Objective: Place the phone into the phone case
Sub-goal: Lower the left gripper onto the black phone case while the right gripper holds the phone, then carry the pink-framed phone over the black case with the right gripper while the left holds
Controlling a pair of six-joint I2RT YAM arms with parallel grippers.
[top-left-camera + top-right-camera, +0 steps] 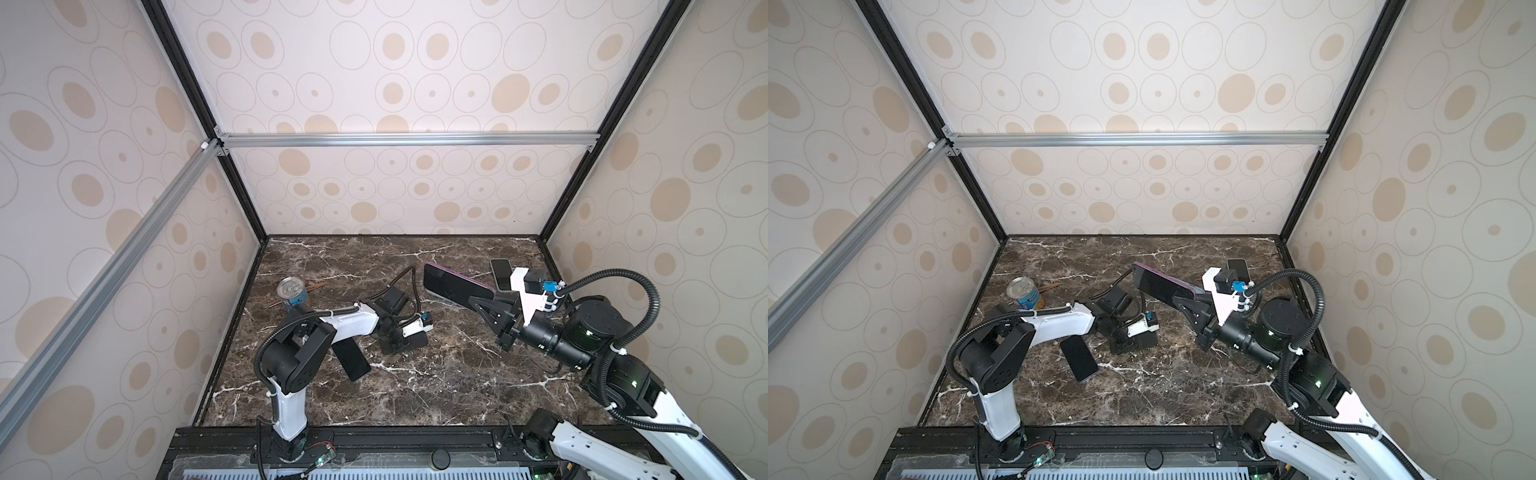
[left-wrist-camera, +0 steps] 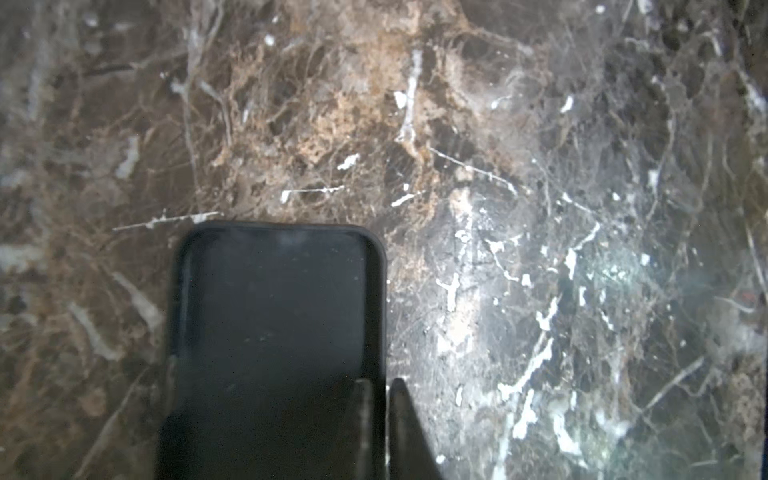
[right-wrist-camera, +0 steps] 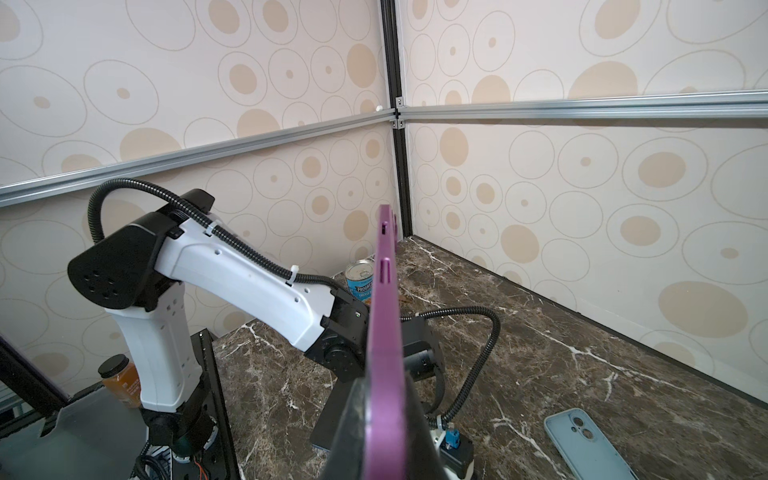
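Right wrist view: right hand [image 3: 384,409] clamps purple phone [image 3: 385,316] by one end, raised off table [image 3: 540,332]. Left wrist view: left hand [image 2: 380,419] pinches black case [image 2: 274,332] rim, lying flat. Likely risks: end-grip lets phone pivot; misaligned corner skids case.

Beige oval-print walls [image 1: 395,62] w/ alu rails [image 1: 407,139] — dark brown marble tabletop [image 1: 415,395], white veins

Can [image 1: 293,293] behind and left of phone [image 1: 352,360]
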